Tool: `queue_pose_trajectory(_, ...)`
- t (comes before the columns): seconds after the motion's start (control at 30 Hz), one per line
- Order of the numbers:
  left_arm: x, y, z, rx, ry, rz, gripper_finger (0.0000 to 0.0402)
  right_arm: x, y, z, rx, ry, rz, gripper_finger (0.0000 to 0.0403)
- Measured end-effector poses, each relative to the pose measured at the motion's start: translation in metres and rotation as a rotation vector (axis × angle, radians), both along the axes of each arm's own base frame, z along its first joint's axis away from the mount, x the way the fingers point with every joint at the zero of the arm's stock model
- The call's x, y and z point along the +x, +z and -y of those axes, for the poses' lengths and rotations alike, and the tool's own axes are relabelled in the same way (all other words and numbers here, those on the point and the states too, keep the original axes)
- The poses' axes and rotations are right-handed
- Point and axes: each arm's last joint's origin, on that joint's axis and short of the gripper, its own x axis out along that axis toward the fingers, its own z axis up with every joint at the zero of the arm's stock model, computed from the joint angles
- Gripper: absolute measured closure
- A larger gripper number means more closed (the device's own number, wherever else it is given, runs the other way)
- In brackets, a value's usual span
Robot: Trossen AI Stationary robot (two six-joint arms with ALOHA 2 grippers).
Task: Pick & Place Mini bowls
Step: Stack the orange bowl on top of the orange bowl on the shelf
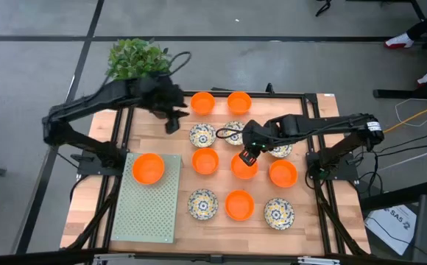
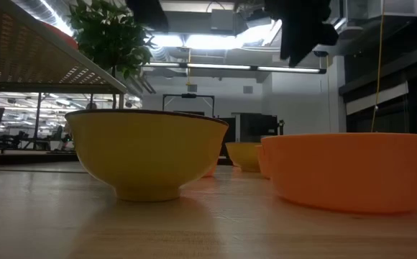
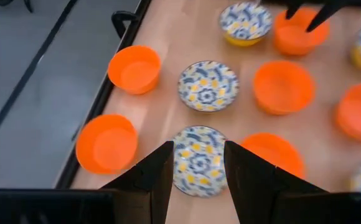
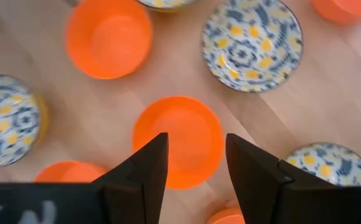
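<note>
My right gripper [image 4: 193, 163] hangs with fingers parted and empty above a plain bright orange round mini bowl [image 4: 178, 141] in the middle of the wooden table [image 1: 320, 221]. I should drop straight down, straddle its rim with one finger inside, then close. My left gripper [image 3: 197, 171], also spread, moves fast near the far edge.

The mini bowls [image 1: 217, 162] crowd the centre and right of the table [image 1: 85, 199] in close rows, with only narrow wood lanes between them. The plant [image 1: 134, 59] blocks the upper left corner. The perforated mat [image 1: 149, 213] at lower left lies mostly bare below one orange bowl [image 1: 148, 168].
</note>
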Motion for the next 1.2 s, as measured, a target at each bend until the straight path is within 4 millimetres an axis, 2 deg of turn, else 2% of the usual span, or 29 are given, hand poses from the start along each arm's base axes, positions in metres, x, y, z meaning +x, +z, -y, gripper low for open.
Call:
queue_pose_trajectory(0.23, 0.045, -0.035, -0.029, 0.044, -0.021, -0.066, 0.0265, -0.003, -0.022, 0.019, -0.004, -0.069, -0.067, 0.0243)
queue_pose_trajectory(0.4, 0.069, -0.06, -0.045, 0.044, -0.008, -0.093, 0.0265, -0.004, -0.034, 0.044, -0.038, -0.09, -0.085, 0.0243)
queue_pose_trajectory(0.57, 0.085, -0.072, -0.053, 0.124, 0.003, -0.097, 0.0265, -0.004, -0.039, 0.076, -0.111, -0.041, -0.067, 0.0243)
queue_pose_trajectory(0.77, 0.092, -0.073, -0.059, 0.244, 0.034, -0.097, 0.0265, -0.002, -0.033, 0.113, -0.289, 0.13, -0.038, 0.0243)
queue_pose_trajectory(0.9, 0.092, -0.071, -0.061, 0.242, 0.111, -0.079, 0.0265, -0.002, -0.03, 0.134, -0.403, 0.265, -0.046, 0.0243)
queue_pose_trajectory(1.03, 0.091, -0.07, -0.06, 0.2, 0.151, -0.047, 0.0265, -0.003, -0.037, 0.154, -0.372, 0.359, -0.024, 0.0243)
queue_pose_trajectory(1.2, 0.092, -0.07, -0.06, 0.183, 0.146, -0.038, 0.0265, 0.0, -0.052, 0.175, -0.366, 0.397, -0.041, 0.0243)
